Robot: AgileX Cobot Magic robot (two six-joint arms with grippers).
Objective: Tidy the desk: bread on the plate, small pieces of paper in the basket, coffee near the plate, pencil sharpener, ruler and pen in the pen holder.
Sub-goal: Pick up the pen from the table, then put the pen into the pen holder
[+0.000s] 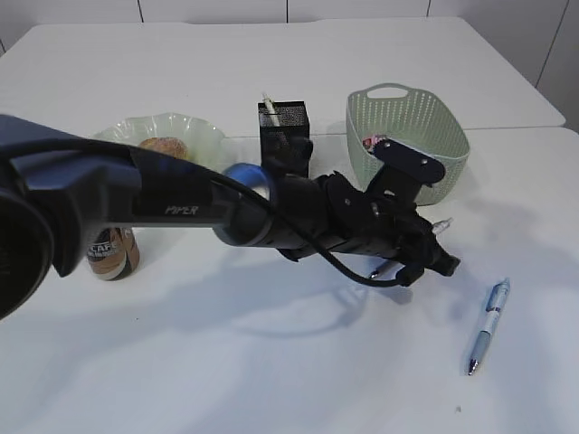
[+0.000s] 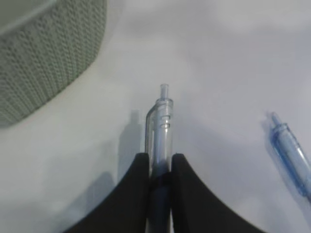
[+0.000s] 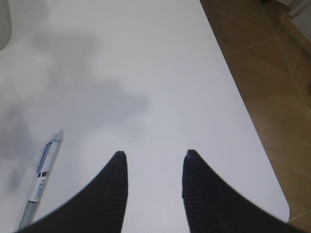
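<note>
Far left of the table (image 1: 289, 380): coffee (image 1: 113, 253) upright, partly behind the arm, just in front of the plate (image 1: 204, 136). Bread (image 1: 165, 146) sits in the plate. Those two steps look done.

Centre back: pen holder (image 1: 283, 127), black mesh, with something pale sticking up from its rear corner; cannot tell what. Basket (image 1: 432, 122) to its right, with a small reddish scrap inside.

Centre right: left tool (image 2: 160, 167) reaches across below the basket. Its jaws are pressed onto a clear-barrelled pen (image 2: 163, 121), the clicker end poking out ahead. From the wrist view it reads as lifted and firmly pinched, a little above the table.

Right: a second, blue pen (image 1: 488, 325) lies loose on the table, well apart from the holder. Right tool (image 3: 154, 167) hangs over bare table near the edge, jaws spread, nothing between them, with the blue pen just off to its left.

Step in hand, by my reading: pen to holder. The next move calls for carrying the pinched pen back-left over the holder, tipping it upright and letting go cleanly into the narrow mouth.
</note>
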